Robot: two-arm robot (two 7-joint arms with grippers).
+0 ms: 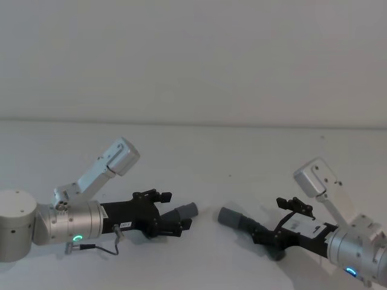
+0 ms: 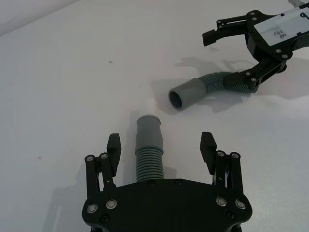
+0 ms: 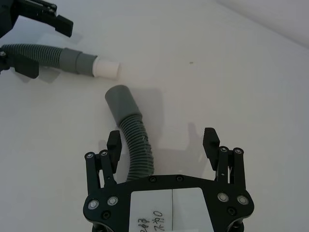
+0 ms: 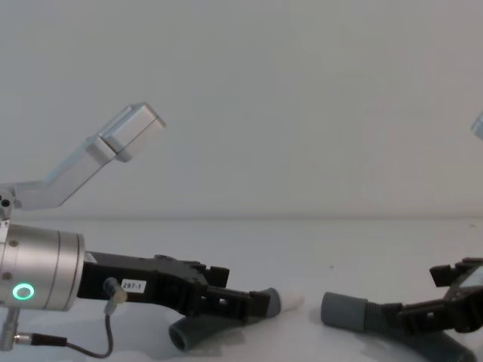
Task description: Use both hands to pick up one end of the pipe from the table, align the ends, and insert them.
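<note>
Two dark-grey corrugated pipe pieces lie on the white table (image 1: 242, 157), their ends facing each other across a small gap. My left gripper (image 1: 175, 210) is open, its fingers (image 2: 113, 147) wide on either side of the left pipe (image 2: 147, 159). That pipe's grey cuff (image 3: 77, 62) carries a white tip (image 3: 106, 69). My right gripper (image 1: 270, 220) is open too and straddles the right pipe (image 3: 137, 150), which runs closer to one finger (image 3: 114, 142). The right pipe ends in a plain socket cuff (image 2: 186, 94). Neither pipe is gripped.
The table stretches wide and bare beyond the pipes to a plain pale wall (image 1: 193, 60). A thin cable (image 1: 100, 246) hangs under my left wrist.
</note>
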